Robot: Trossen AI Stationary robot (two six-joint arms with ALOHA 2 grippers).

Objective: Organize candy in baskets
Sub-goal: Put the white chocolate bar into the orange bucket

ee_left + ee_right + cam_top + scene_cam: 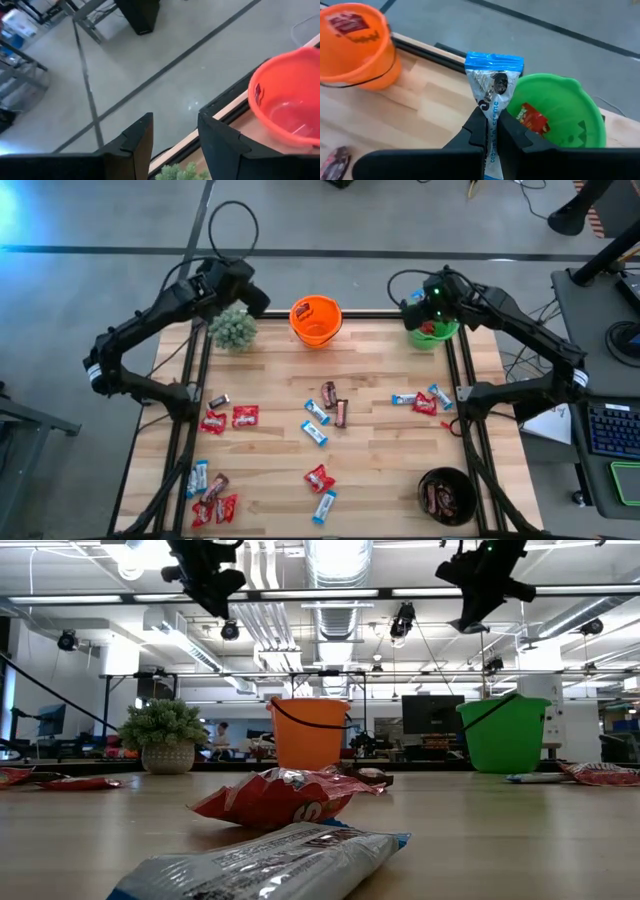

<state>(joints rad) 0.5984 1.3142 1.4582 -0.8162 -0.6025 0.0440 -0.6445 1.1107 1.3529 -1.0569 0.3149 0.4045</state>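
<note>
- Blue candy [493, 95] pinched tight in the right gripper [491, 131], hanging above the green basket's [560, 107] rim, by the table's [380, 455] far edge.
- A red candy [531, 119] lies inside that basket.
- Orange basket [315, 320] stands alongside, black basket [447, 495] at the near right corner.
- More candy scattered across the table.
- Left gripper [175, 137], jaws spread and empty, hovers over the plant [232, 328].
</note>
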